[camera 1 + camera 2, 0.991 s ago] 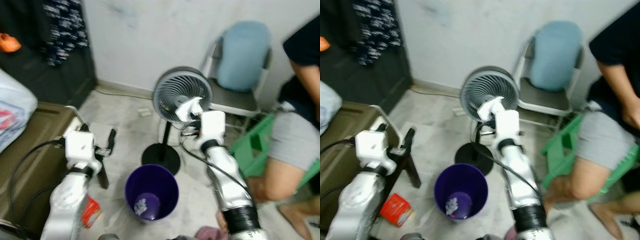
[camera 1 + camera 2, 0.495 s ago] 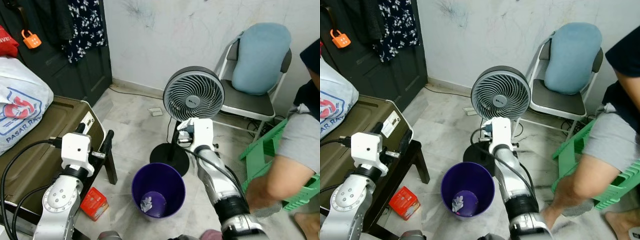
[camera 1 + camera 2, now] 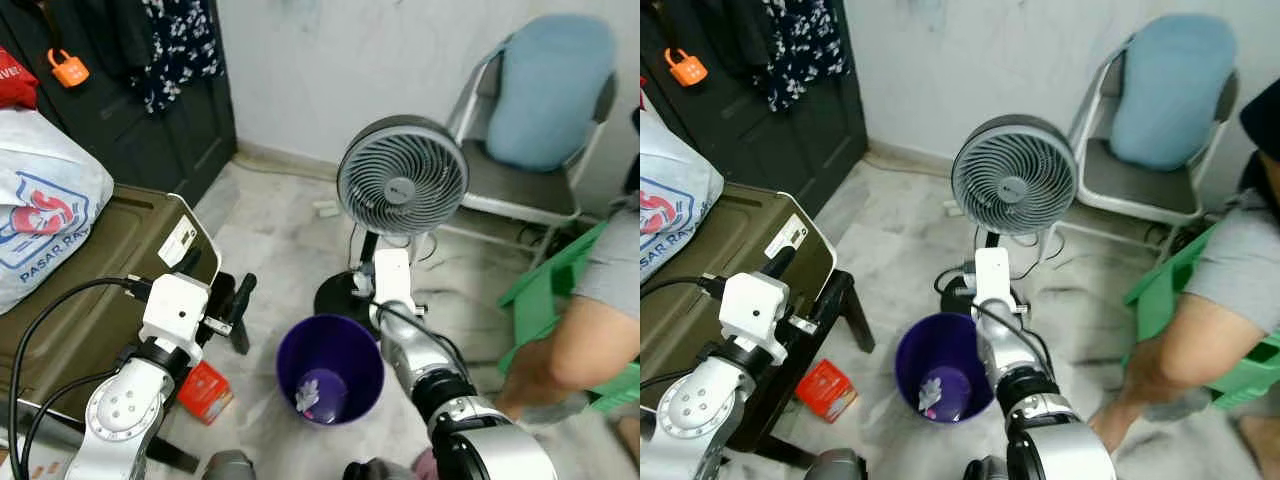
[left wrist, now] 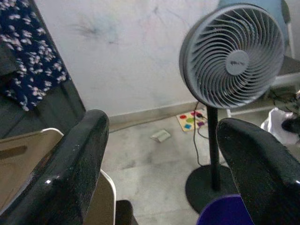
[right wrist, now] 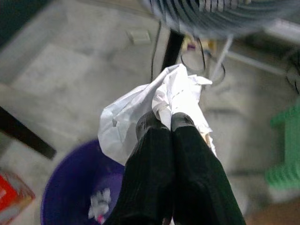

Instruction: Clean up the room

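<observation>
Standing before the robot on a pale marble floor are, from biggest down, an olive trunk on its left with a printed bag on top, a folding chair with a blue cushion against the wall, a green stool beside a seated person's leg, a grey pedestal fan, and a purple bin just in front of the fan's base. A red box lies on the floor by the trunk's leg, on the left of the bin. The right gripper has its two black fingers pressed together on a crumpled white paper, which bunches above and around the fingertips. In the right wrist view the bin's mouth sits below and a little toward the robot from the paper (some scraps already lie at its bottom), so the paper seems to hang over the far rim, on the fan side, rather than the centre. Drawing the right arm slightly back before letting go would likely drop it cleanly. The left gripper is spread wide and empty, held up beside the trunk.
</observation>
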{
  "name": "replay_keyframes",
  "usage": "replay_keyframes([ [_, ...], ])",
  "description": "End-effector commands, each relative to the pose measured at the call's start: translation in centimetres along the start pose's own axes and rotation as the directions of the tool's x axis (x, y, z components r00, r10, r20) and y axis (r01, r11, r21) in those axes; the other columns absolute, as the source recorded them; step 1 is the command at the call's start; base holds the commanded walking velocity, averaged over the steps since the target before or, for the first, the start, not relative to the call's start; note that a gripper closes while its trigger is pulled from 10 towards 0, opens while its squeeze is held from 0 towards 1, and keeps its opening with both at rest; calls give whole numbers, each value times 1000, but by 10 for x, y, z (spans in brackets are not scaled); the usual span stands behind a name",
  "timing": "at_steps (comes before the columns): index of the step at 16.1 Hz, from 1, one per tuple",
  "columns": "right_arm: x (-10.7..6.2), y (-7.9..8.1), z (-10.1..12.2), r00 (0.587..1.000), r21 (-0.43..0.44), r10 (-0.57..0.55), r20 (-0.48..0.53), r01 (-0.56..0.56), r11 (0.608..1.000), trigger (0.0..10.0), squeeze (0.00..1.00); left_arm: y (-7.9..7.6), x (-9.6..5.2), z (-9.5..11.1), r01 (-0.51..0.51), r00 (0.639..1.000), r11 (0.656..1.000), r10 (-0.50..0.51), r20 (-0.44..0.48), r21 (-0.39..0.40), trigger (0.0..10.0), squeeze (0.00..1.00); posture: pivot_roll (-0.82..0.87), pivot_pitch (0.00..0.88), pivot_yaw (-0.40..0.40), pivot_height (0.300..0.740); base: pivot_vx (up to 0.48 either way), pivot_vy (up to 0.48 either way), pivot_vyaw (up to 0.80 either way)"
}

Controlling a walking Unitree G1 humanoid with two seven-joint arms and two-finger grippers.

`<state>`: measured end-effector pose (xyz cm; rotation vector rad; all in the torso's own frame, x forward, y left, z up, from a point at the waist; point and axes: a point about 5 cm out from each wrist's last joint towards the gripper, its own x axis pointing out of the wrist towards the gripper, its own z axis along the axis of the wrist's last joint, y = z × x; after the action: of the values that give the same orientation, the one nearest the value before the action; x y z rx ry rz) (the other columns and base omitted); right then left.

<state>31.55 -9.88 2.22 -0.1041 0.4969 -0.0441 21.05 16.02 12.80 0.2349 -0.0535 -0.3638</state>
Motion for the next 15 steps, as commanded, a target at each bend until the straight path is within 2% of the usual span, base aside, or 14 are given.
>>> replay_keyframes([
  [1,0,-2,-8,999,2,-39,-36,40,999,10000,0,-5,-1,7,37,999,999,-37,12,-4,10000,0,249,170,0,740,0,0,0],
  [2,-2,0,-15,997,-3,-53,-57,53,999,10000,0,-6,-8,8,54,999,998,-54,-2,-9,10000,0,266,191,20,740,0,0,0],
  [4,-3,6,-20,996,1,-45,-72,45,999,10000,0,-8,-14,6,69,997,998,-69,-36,-14,10000,0,276,218,47,740,0,0,0],
  [8,-11,16,-44,983,30,-38,-181,44,999,10000,0,-8,-24,9,83,994,996,-85,-72,-26,10000,0,286,250,89,740,0,0,0],
  [10,-13,25,-42,988,28,-12,-155,17,999,10000,0,-9,-26,12,90,993,995,-93,-79,-31,10000,0,287,259,100,740,0,0,0],
  [12,-14,26,-43,987,53,-20,-161,29,998,10000,431,-10,-24,12,96,992,995,-98,-84,-35,10000,0,289,262,107,740,0,0,0],
  [14,-13,24,-41,988,73,-32,-150,44,996,10000,525,-9,-22,12,87,992,995,-90,-93,-43,10000,0,289,262,110,740,0,0,0],
  [15,-13,24,-39,989,78,-34,-145,45,996,10000,722,-9,-22,12,83,992,996,-87,-95,-44,10000,0,289,261,110,740,0,0,0],
])
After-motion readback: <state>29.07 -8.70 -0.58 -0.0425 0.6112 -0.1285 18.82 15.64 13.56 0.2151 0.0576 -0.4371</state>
